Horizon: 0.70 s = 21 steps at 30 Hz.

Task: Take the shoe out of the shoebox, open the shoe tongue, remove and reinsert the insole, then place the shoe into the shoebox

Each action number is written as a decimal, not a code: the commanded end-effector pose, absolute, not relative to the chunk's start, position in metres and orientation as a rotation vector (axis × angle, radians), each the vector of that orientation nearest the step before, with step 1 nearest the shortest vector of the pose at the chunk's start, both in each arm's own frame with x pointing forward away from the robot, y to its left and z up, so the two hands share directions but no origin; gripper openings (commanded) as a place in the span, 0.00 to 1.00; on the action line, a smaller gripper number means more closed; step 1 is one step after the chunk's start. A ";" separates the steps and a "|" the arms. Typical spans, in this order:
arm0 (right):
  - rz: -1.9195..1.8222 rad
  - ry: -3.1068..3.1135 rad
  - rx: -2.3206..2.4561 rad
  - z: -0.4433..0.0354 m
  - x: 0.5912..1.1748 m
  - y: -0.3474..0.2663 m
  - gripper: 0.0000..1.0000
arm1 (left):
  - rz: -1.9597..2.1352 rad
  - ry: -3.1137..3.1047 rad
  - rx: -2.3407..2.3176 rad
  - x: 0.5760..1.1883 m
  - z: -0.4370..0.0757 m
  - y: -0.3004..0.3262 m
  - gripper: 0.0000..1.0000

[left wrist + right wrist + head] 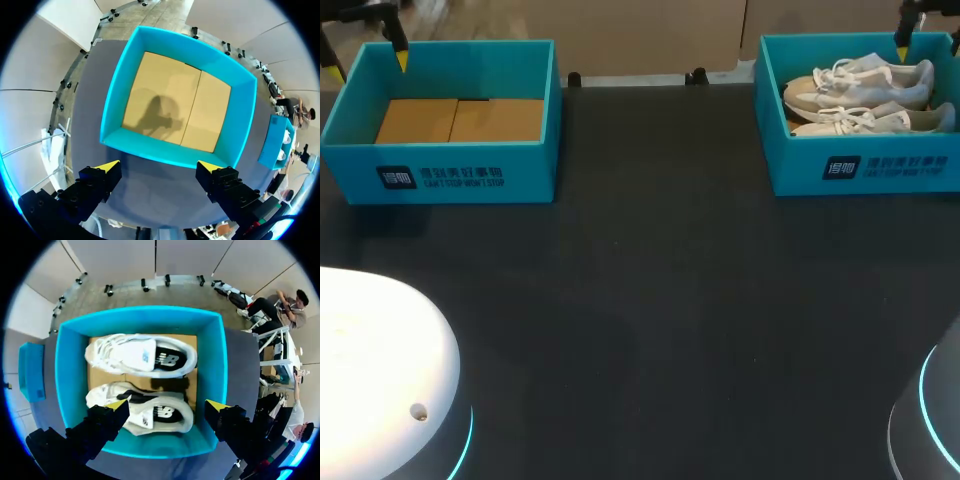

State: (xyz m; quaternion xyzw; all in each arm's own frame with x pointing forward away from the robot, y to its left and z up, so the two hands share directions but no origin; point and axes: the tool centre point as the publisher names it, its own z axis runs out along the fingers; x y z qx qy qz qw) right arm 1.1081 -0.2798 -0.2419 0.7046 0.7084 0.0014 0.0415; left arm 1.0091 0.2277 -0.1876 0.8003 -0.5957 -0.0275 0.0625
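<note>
Right tool point(167, 405): fingers wide, holding nothing, above near wall of shoebox point(64, 375). Two shoes point(140, 356) inside, side by side, close to walls. Left tool point(159, 166): wide, above near wall of second box point(112, 100), cardboard floor exposed. Boxes well apart at bench point(660, 280) far edge.

The counter point(650, 300) is dark, matt and smooth. The right shoebox point(865, 170) and left shoebox point(470, 170) are matt teal card with bare brown cardboard floors. The shoes point(125, 352) look like pale cloth, with woven laces and smooth dark insoles.
</note>
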 end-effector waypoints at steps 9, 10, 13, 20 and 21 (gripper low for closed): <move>0.175 2.132 2.050 -0.201 1.006 -0.244 1.00 | -0.082 -1.801 2.421 1.008 -0.187 0.228 1.00; 0.175 2.131 2.048 -0.199 1.004 -0.241 1.00 | -0.082 -1.801 2.421 1.008 -0.187 0.228 1.00; 0.180 2.122 2.060 -0.198 1.000 -0.232 1.00 | -0.082 -1.801 2.421 1.008 -0.187 0.228 1.00; 0.173 2.097 2.112 -0.197 0.994 -0.223 1.00 | -0.082 -1.801 2.421 1.008 -0.187 0.228 1.00; 0.173 2.097 2.112 -0.197 0.994 -0.223 1.00 | -0.082 -1.801 2.421 1.008 -0.187 0.228 1.00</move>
